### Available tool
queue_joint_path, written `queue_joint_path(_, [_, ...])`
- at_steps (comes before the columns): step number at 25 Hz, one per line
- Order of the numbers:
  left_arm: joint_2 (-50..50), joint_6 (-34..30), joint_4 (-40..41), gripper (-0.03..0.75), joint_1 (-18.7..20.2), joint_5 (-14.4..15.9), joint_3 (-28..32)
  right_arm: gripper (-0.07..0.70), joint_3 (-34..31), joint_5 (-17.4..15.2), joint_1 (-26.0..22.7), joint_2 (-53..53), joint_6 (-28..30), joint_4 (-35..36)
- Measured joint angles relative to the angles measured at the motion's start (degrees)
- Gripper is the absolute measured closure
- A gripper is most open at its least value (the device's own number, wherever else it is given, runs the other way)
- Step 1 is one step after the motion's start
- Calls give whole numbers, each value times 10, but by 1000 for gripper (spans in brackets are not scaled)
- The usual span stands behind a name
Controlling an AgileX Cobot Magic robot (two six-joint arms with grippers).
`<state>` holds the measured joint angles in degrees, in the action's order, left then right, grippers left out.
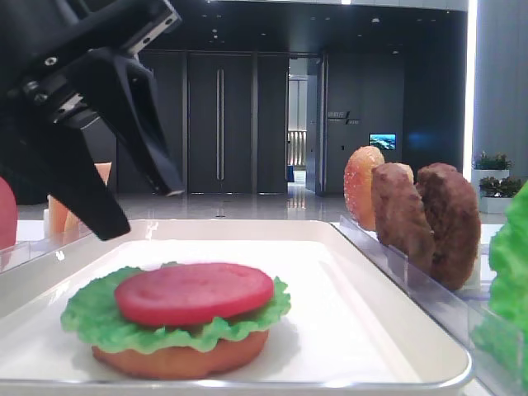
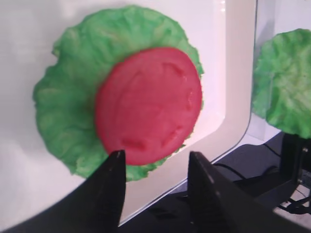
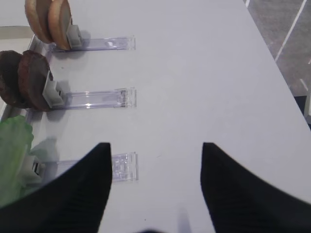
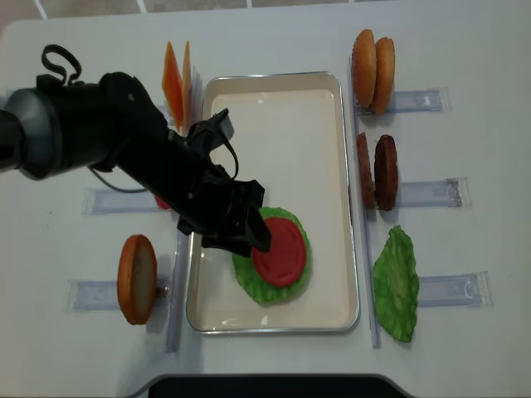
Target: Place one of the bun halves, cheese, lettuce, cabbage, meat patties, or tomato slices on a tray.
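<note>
A white tray (image 4: 274,91) sits mid-table; near its front a tomato slice (image 4: 280,251) lies flat on a ruffled lettuce leaf (image 4: 249,278), which rests on a flat bun half (image 1: 177,356). The left gripper (image 4: 247,235) hovers just beside the tomato's left edge, its jaws apart and holding nothing. The right gripper (image 3: 154,187) hangs over bare table at the right, its fingers spread and empty. The slice looks light, smooth and probably slippery, so a pinch across its thin rim seems safest; the leaf looks soft and floppy. The stack sits close to the tray's raised near rim. The tray's far half is open. Meat patties (image 4: 375,171) stand upright in a clear holder (image 4: 431,192) to the right.
</note>
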<state>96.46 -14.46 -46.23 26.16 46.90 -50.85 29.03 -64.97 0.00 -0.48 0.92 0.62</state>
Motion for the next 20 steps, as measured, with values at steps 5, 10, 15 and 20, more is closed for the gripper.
queue_joint_path(5, [-27, 63, 92, 388, 0, 3, -7, 239, 0, 0, 0, 0, 0, 0])
queue_joint_path(10, [-61, 154, 222, 388, 0, 46, -43, 239, 0, 0, 0, 0, 0, 0])
queue_joint_path(15, [-91, 209, 323, 349, 0, 123, -92, 239, 0, 0, 0, 0, 0, 0])
queue_joint_path(20, [-109, 223, 366, 223, 0, 182, -125, 239, 0, 0, 0, 0, 0, 0])
